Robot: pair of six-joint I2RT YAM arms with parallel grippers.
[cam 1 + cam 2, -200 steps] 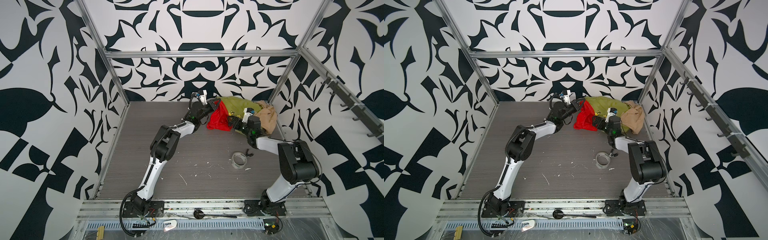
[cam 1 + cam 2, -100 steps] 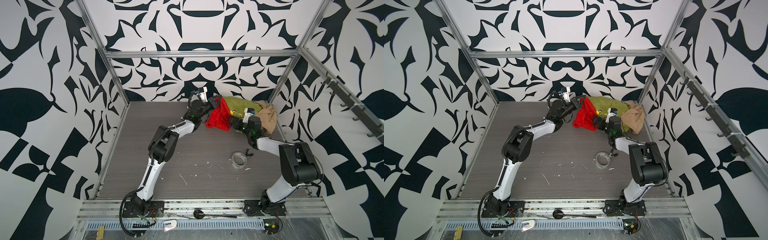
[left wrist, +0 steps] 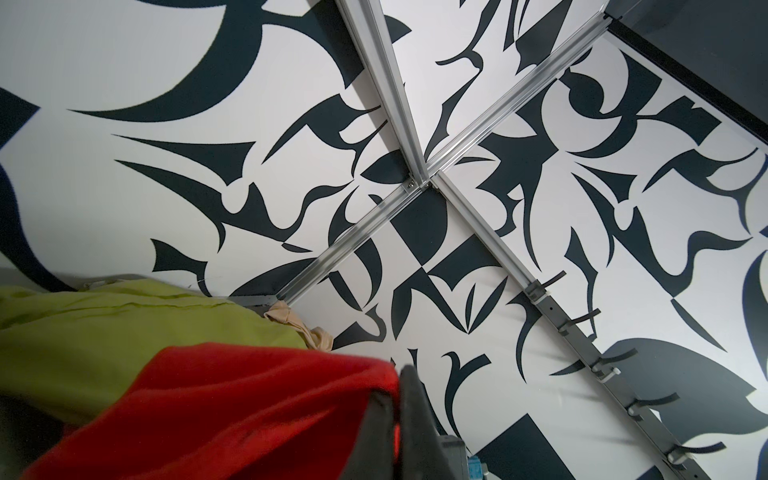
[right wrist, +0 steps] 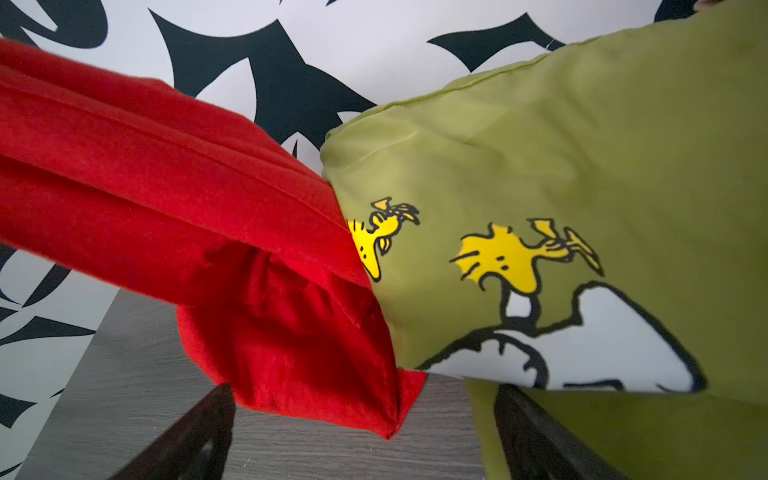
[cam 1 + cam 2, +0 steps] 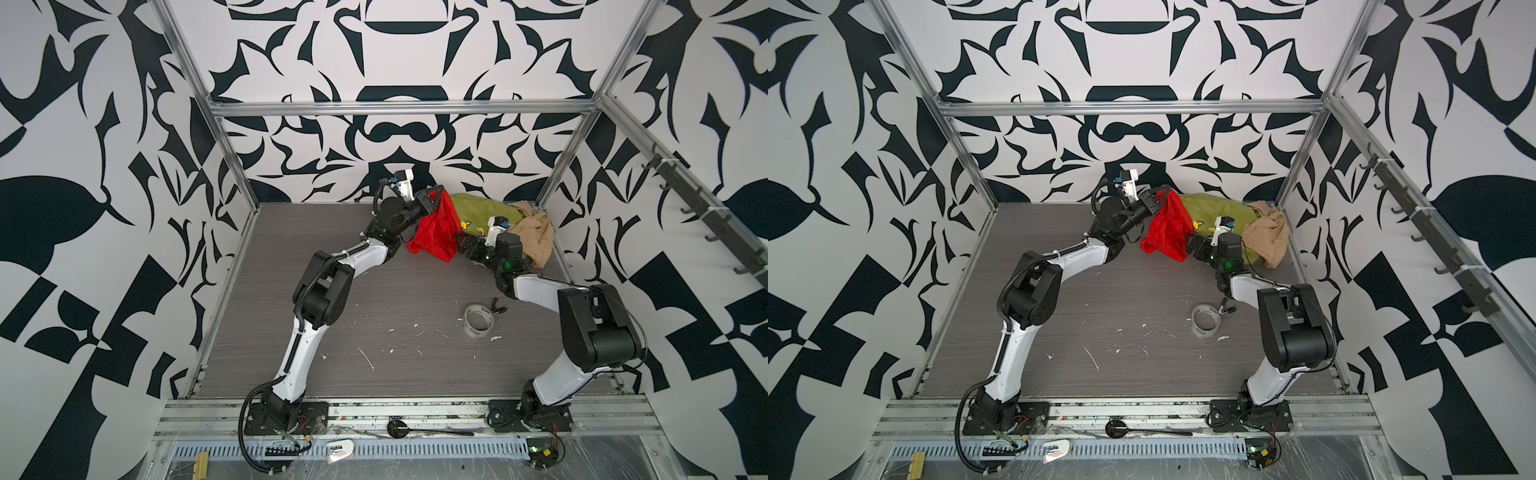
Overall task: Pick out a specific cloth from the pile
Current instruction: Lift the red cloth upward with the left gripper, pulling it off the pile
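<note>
Room: closed cell with walls (image 5: 386,62) in a bold black-and-white leaf pattern, aluminium frame (image 5: 399,109) along the edges, hook rail (image 5: 706,216) on the right-hand wall.
Counter: grey wood-grain (image 5: 374,282), flat, flecked with white scraps (image 5: 368,359) toward the front.
Loose items: tape roll (image 5: 478,319) lying flat, small black clip (image 5: 496,309) just beside it, both well apart from the garments.
Pile: heaped (image 5: 478,205) in the far right corner of the counter, against the back wall.
Left arm: rising (image 5: 316,291) from the front rail, elbow bent, forearm stretched to the far middle, wrist raised above the counter.
Left tool: closed (image 5: 432,195), pinching the top edge of the red cloth and holding it up.
Red cloth: hanging (image 5: 434,226) from the left tool at the pile's left edge, one side touching the green shirt (image 4: 582,166), lower corner dangling in front of the right tool; contact with the counter impossible to tell.
Right arm: low and folded (image 5: 590,324), forearm pointing at the pile.
Right tool: spread wide (image 5: 463,245), gripping nothing; one of its fingers (image 4: 187,436) over bare counter, the other against green fabric.
Beige garment: crumpled (image 5: 536,232) at the pile's right end, beside the corner post.
Counts: two arms, two tools, three garments (one red, one green, one beige), one tape roll, one clip, two yellow birds visible on the green print.
</note>
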